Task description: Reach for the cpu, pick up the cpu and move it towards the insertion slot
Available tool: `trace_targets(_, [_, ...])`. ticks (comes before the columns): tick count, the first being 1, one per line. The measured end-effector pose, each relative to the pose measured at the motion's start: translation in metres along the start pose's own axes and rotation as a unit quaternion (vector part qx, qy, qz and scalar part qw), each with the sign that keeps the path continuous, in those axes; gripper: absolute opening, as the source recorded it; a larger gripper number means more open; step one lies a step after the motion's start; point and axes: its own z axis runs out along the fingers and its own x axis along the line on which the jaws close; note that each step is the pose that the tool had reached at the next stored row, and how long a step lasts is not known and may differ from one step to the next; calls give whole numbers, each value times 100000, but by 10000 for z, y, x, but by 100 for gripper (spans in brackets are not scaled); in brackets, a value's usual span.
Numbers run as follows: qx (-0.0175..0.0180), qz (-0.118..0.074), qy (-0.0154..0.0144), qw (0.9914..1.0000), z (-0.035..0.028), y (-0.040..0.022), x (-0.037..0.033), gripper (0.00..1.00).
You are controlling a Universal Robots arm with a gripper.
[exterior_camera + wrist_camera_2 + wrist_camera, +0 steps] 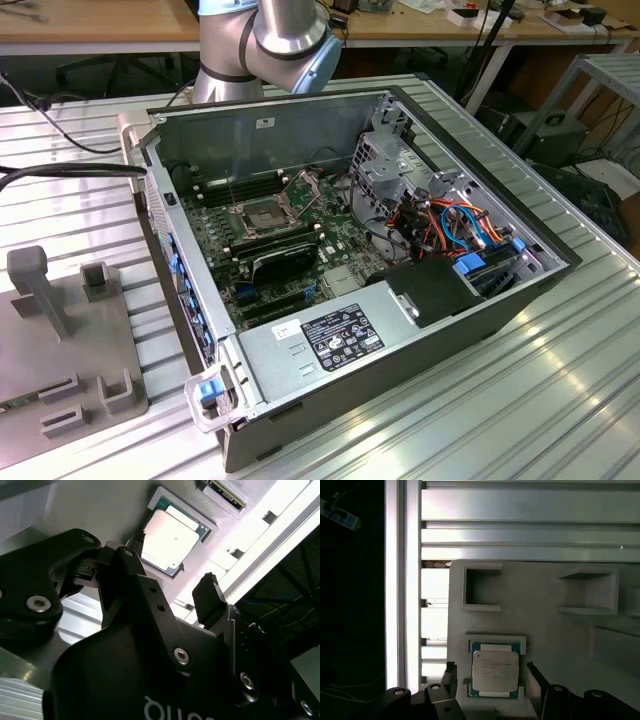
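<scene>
Directly over the cpu [495, 670], gripper [490, 668] pointing down, jaws spread wide either side of it

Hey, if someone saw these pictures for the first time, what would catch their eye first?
Most striking is the open computer case in the middle of the exterior view, with the silver-framed insertion slot inside it. In the first wrist view, the pale cpu lies in a recess of a grey holder. The open claw straddles it, one finger on each side.
</scene>
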Motion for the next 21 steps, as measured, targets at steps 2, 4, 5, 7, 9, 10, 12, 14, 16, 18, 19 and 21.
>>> trace_targets(2, [353, 1, 2, 99999, 35, -2, -2, 66])
trace_targets(4, [512, 3, 4, 99999, 68, -1, -2, 66])
trace_targets(5, [549, 7, 5, 99998, 91, -1, -2, 66])
trace_targets(7, [621, 8, 1, 99998, 138, -1, -3, 66])
trace_targets(9, [784, 21, 10, 99997, 177, -1, -9, 66])
trace_targets(10, [931, 23, 8, 99996, 202, -1, -12, 67])
trace_targets(12, [1021, 36, 17, 99995, 215, -1, -14, 67])
trace_targets(14, [1112, 70, 18, 99994, 233, -1, -17, 74])
trace_targets(16, [1142, 265, 35, 99993, 257, 5, -28, 74])
trace_targets(18, [1150, 929, 56, 99989, 270, 6, -34, 74])
trace_targets(19, [1152, 957, 62, 99989, 271, 5, -34, 74])
trace_targets(21, [1152, 958, 60, 99989, 274, 5, -35, 74])
